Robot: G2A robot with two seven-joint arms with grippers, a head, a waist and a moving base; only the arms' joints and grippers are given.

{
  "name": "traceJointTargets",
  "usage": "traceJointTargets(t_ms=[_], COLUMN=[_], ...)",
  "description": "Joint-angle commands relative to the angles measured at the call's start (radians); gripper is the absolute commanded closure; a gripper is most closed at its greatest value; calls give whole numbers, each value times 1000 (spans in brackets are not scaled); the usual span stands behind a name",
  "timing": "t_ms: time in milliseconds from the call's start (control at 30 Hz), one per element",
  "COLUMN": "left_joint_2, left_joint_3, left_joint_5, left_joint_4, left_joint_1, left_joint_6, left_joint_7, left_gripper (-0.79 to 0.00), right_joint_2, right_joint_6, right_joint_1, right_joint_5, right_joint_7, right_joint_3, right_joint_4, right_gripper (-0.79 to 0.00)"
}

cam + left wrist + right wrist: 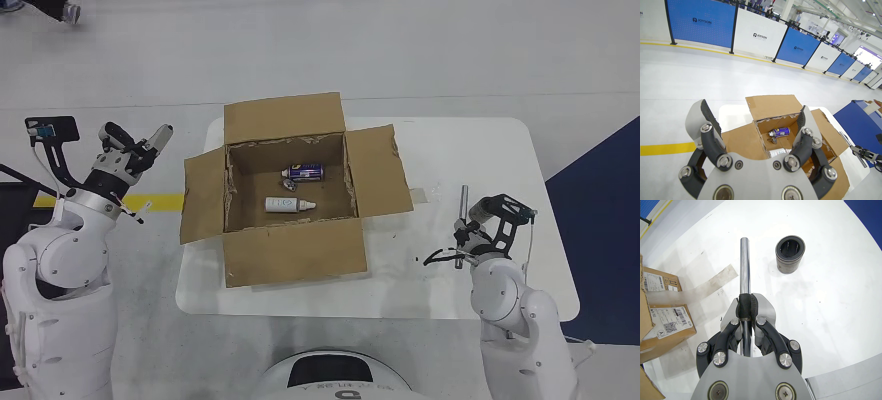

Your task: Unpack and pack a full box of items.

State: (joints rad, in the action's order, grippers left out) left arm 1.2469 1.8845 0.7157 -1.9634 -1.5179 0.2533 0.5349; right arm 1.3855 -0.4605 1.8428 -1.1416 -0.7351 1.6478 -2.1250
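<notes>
An open cardboard box (pixel 290 255) sat toward the left side of a white table (pixel 480 150). Its four flaps were folded outward, with torn, ragged corrugated edges. Inside, a blue spray can (pixel 305 172) and a white bottle (pixel 288 204) lay on their sides, with a small metal part (pixel 288 185) between them.

To the right of the box, over bare tabletop, the right gripper (pixel 746 306) was clamped on a straight, mirror-polished steel rod (pixel 745 264), with its rough black pads pressed against the shaft. Near the rod's free end a short, dull-metal cylindrical bearing (pixel 790 254) with a dark hollow bore stood upright on the table.

The left gripper (pixel 755 111) hung off the table's left side, above the floor, with its fingers spread wide and nothing between them.

Unpacking appeared to be the step in hand, with the rod out of the box and three items left inside. The next move would likely call for laying the rod flat, clear of the bearing. Smooth round steel could roll once released.
</notes>
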Motion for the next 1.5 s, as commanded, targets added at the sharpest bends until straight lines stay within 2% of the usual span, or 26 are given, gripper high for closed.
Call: traceJointTargets(t_ms=[0,333,433,567,867,1067,1200,1233,1267,1300,1367,1467], left_joint_2=[0,0,0,0,0,0,0,0,0,0,0,0], left_joint_3=[0,0,0,0,0,0,0,0,0,0,0,0], left_joint_5=[0,0,0,0,0,0,0,0,0,0,0,0], left_joint_4=[0,0,0,0,0,0,0,0,0,0,0,0], left_joint_1=[0,0,0,0,0,0,0,0,0,0,0,0], left_joint_6=[0,0,0,0,0,0,0,0,0,0,0,0], left_joint_7=[0,0,0,0,0,0,0,0,0,0,0,0], left_gripper=[-785,-785,-785,-785,-785,-785,-785,-785,-785,-785,-785,-785], right_joint_2=[1,0,0,1,1,2,1,1,0,0,-1,-1], right_joint_6=[4,-23,-59,-81,-101,-115,-81,-60,-37,-5,54,63], right_joint_1=[0,-77,-99,-118,-171,-158,-90,-68,-45,-23,26,35], right_joint_5=[16,-7,-41,-71,-115,-130,-74,-48,-17,31,111,121], right_joint_7=[16,-13,-18,-31,-61,-53,-41,-38,-36,-36,-34,-34], right_joint_3=[3,-19,-29,-45,-65,-63,-28,-14,1,16,59,67], right_joint_4=[14,142,173,202,279,250,137,101,67,27,-33,-42], right_gripper=[0,0,0,-80,-68,-120,-240,-320,-462,-785,-785,-785])
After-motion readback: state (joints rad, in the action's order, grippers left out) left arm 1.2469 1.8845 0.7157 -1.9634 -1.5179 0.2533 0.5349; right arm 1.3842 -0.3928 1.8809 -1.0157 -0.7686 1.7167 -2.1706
